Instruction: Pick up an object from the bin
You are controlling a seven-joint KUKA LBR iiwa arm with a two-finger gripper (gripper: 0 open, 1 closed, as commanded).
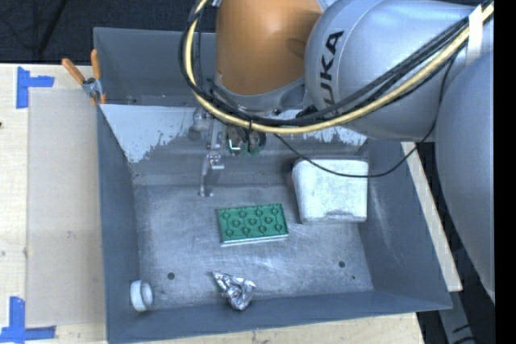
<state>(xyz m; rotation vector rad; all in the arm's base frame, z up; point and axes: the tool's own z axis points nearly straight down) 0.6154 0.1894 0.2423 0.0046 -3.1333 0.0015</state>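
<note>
gripper (214,167) hovered low, clenched or released could not tell; green toy brick (251,223) lay near, frontward and slightly right of it, long axis crosswise

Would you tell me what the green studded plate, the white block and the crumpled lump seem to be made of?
Green studded plate: likely rigid plastic, with moulded rows of studs. White block: probably foam or sponge, matt and speckled. Crumpled lump: looks like metal foil, shiny creases.
</note>
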